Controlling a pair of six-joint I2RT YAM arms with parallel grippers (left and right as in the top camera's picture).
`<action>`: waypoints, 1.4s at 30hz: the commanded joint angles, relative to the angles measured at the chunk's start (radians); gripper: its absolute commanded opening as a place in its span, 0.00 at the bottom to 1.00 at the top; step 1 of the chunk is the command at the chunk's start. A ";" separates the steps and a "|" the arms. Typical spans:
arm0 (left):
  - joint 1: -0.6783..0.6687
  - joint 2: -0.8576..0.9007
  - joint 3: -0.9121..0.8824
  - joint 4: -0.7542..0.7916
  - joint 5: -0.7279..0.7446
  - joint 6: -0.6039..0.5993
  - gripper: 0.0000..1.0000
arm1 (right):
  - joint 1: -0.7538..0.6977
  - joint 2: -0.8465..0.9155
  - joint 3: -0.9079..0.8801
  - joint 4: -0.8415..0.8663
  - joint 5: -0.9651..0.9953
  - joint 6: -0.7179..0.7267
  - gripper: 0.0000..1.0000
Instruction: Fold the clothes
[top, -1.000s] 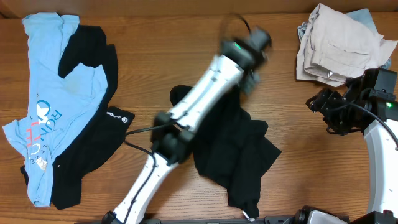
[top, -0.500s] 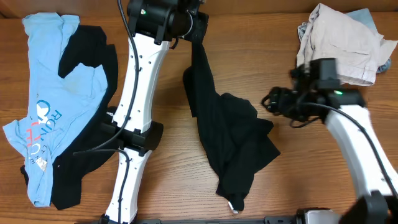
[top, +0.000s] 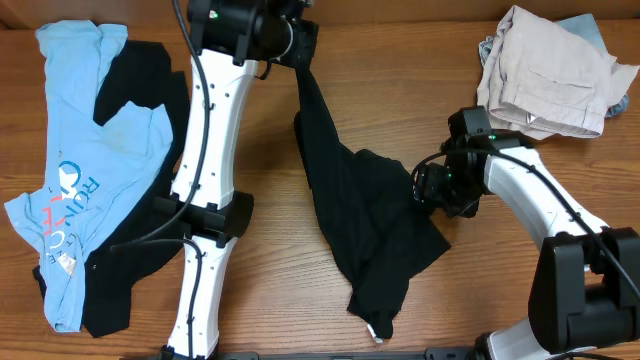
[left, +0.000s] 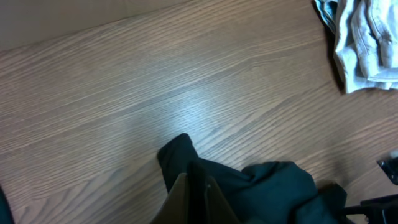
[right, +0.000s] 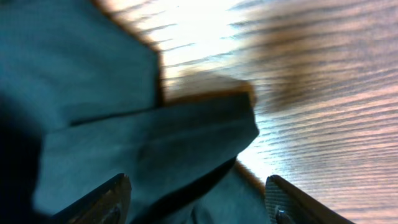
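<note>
Left gripper (top: 303, 48) is clamped shut on the black T-shirt (top: 370, 230), which lies at the centre of the table (top: 290, 300) with its far end raised. Right gripper (top: 428, 186) stands wide open astride the shirt's right edge. It should seat deeper before closing, to catch more fabric.

left gripper (left: 198, 200): fingers cut off by the bottom edge in the wrist view; from overhead the tips are hidden by the arm's housing and the cloth.
black T-shirt (top: 370, 230): far end vanishes under that gripper; sleeves and collar are lost in bunched folds.
white tag (top: 375, 334): too small to read.
right gripper (right: 198, 202): only two finger stubs show at the bottom edge and the wrist view is blurred; from overhead it's dark on dark cloth, so contact can't be told.
light-blue tee (top: 75, 160): print is folded over, lettering partial.
black logo garment (top: 150, 230): partly under the tee.
logo (top: 194, 187): unreadable.
beige pile (top: 545, 65): far right, bluish layer beneath mostly covered.
</note>
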 joint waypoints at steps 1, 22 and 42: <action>0.018 -0.006 0.010 0.000 0.014 0.005 0.04 | 0.000 0.003 -0.072 0.055 0.030 0.034 0.73; 0.123 -0.097 0.010 0.002 0.014 0.027 0.04 | -0.028 -0.044 0.021 0.174 -0.134 -0.067 0.04; 0.399 -0.537 0.010 0.020 0.014 0.028 0.04 | -0.311 -0.080 1.390 -0.621 -0.254 -0.312 0.04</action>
